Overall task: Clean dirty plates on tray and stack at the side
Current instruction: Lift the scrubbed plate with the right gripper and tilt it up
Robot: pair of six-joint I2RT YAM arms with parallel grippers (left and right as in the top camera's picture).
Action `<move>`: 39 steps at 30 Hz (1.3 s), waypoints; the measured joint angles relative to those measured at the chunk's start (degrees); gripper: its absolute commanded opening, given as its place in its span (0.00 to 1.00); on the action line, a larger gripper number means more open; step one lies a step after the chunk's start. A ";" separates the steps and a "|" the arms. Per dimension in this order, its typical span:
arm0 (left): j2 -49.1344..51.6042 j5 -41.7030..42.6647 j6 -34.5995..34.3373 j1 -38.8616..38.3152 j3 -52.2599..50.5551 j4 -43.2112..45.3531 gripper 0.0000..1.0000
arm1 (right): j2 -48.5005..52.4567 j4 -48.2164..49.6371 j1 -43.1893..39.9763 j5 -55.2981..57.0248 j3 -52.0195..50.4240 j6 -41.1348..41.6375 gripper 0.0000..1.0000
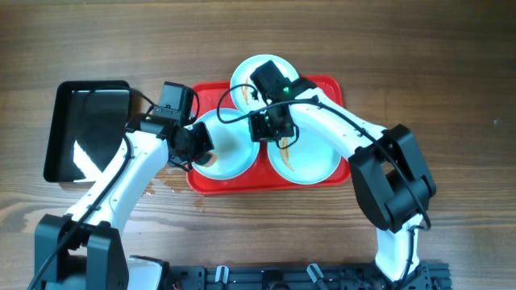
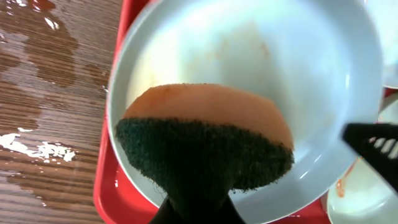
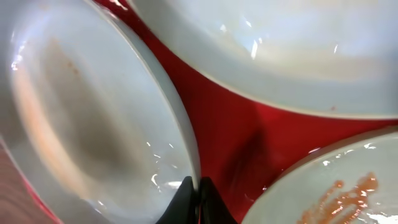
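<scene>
- Plates. Three round pale aqua-white shallow plates lie inside a large red rectangular plastic tray (image 1: 242, 184) with a raised rim, which sits mid-bench. They are a left plate (image 1: 234, 153), a right plate (image 1: 310, 165) and a far plate (image 1: 246, 76), set close together in a triangle.
- Soiling. The right plate carries orange-brown streaks, which are sharpest in the right wrist view. The left plate shows only a faint orange film on its inner wall, legible in both wrist views but not overhead. An orange-brown streak can be made out on the visible part of the far plate.
- Sponge. An orange sponge with a dark green scouring face (image 2: 205, 137) rests in the left plate. The left wrist view shows it whole, while overhead the arm hides most of it.
- Left gripper (image 1: 196, 145). Its fingers are clenched on the sponge's scouring side.
- Right gripper (image 3: 198, 196). Its fingers are pressed together on the rim of the left plate, on the side nearest the other two plates. Only the right wrist view shows this pinch, with red tray floor between the three rims.
- Surround. The brown wooden bench (image 1: 451, 64) has wet patches (image 2: 37, 149) just left of the red tray, clearest in the left wrist view. A glossy black rectangular tray (image 1: 89, 129) lies near the red tray's left side and is seen overhead only.
</scene>
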 measured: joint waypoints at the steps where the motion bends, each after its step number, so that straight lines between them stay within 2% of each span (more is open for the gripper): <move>1: 0.00 0.24 0.02 0.00 0.00 0.00 0.04 | 0.00 -1.31 0.00 0.61 1.62 -0.20 0.04; 7: -0.92 0.94 0.20 0.00 0.02 -0.15 0.04 | 0.00 -8.79 0.00 6.86 10.40 -2.40 0.04; 13: -4.22 1.07 0.22 0.00 0.04 -0.39 0.04 | 0.00 -13.99 0.00 15.34 14.64 -3.13 0.04; 24: -4.48 1.07 1.31 0.00 0.07 1.11 0.04 | 0.00 -18.49 0.00 30.88 15.10 -3.93 0.04; 39: -4.48 1.03 1.68 0.00 0.07 3.08 0.04 | -1.57 -19.10 0.00 36.09 15.13 -4.13 0.04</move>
